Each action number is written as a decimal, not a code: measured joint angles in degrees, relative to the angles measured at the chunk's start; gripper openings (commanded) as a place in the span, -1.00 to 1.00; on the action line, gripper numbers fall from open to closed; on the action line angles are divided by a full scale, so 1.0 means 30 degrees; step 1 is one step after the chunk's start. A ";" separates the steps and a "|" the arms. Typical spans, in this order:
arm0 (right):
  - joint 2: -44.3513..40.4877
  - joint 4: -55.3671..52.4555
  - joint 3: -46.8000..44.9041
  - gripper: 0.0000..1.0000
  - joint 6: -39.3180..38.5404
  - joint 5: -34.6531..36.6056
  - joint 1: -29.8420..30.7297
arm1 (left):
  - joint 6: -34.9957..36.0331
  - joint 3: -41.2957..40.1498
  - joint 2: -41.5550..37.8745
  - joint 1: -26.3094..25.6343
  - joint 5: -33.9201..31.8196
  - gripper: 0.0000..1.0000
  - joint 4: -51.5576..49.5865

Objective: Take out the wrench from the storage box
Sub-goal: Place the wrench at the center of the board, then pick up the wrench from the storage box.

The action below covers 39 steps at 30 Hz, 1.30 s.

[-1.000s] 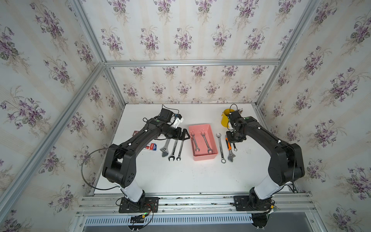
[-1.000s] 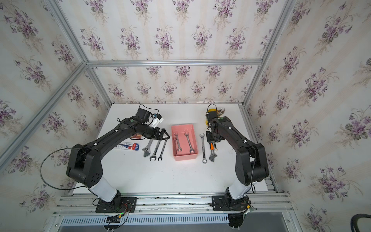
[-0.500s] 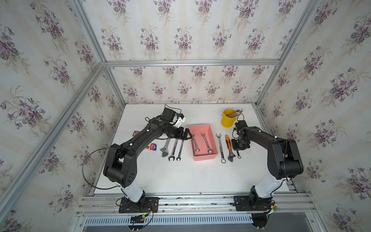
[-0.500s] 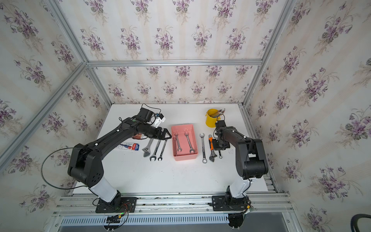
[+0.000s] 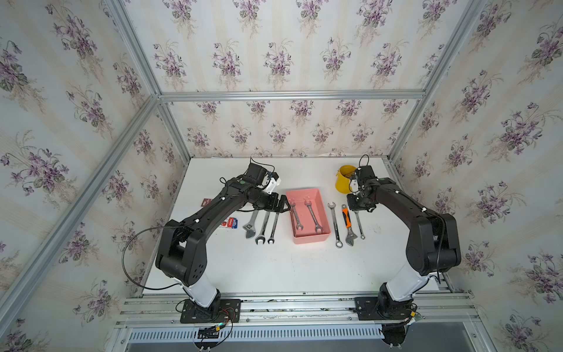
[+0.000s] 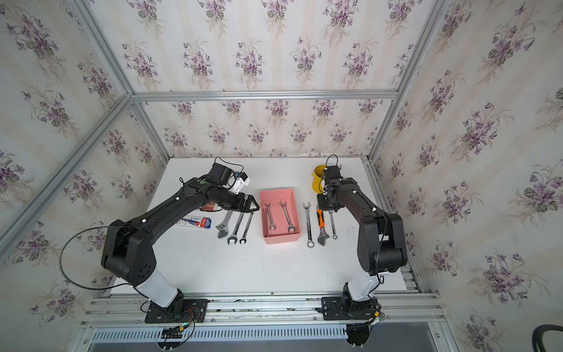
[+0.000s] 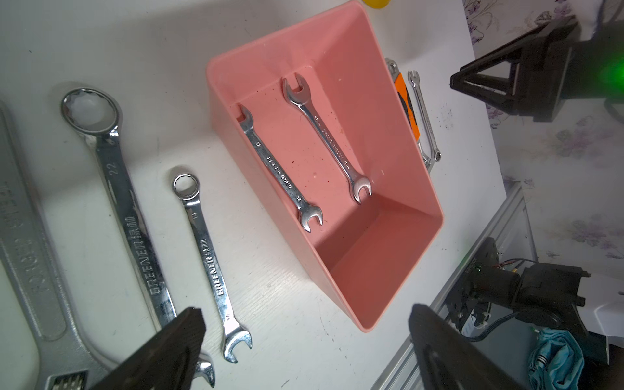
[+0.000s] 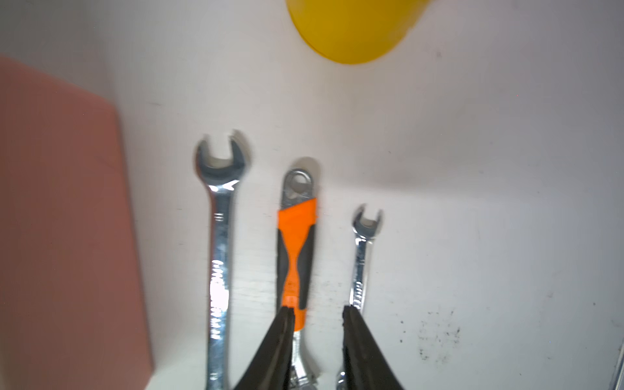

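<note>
Left wrist view gives the best look into the storage box (image 7: 354,256): pink, shallow, sitting flat on the white table (image 7: 287,337), with two silver open-end spanners in it and nothing else. The first wrench (image 7: 280,169) lies at a slight slant near one long wall with one head closer to it. The second wrench (image 7: 331,135) lies out on the box floor, roughly parallel, and the two don't touch. So both are inside, neither lifted

In both top views the box (image 5: 304,192) (image 6: 277,193) sits mid-table. The yellow cup (image 5: 342,183) stands toward the upper right of the table, half hidden by the right arm, and I can't make out what's in it

The left gripper (image 7: 305,312) is spread as wide as it goes and holds nothing. In a top view it (image 5: 284,204) hovers just off the box's upper left corner, by the top ends of the three spanners (image 5: 264,225) laid out left of the box

The right gripper (image 8: 315,312) has its jaws parted only a little, with bare table showing in the gap, so it's gripping nothing. One finger (image 8: 280,337) overlaps the orange-handled adjustable wrench (image 8: 297,256), the other finger (image 8: 361,337) overlaps the small spanner (image 8: 361,266). Can't tell if either actually touches
</note>
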 measured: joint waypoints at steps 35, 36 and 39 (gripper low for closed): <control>0.8510 -0.2149 0.6171 -0.38 0.3286 0.1435 0.7446 | 0.0838 -0.2164 -0.1311 0.0911 -0.0109 0.98 -0.0095; 0.8582 -0.2164 0.6207 -0.38 0.3286 0.1486 0.7446 | 0.0838 -0.2229 -0.1333 0.0918 -0.0109 0.98 -0.0058; 0.8670 -0.2171 0.6215 -0.38 0.3293 0.1479 0.7439 | 0.0838 -0.2441 -0.1406 0.0991 -0.0095 0.98 -0.0007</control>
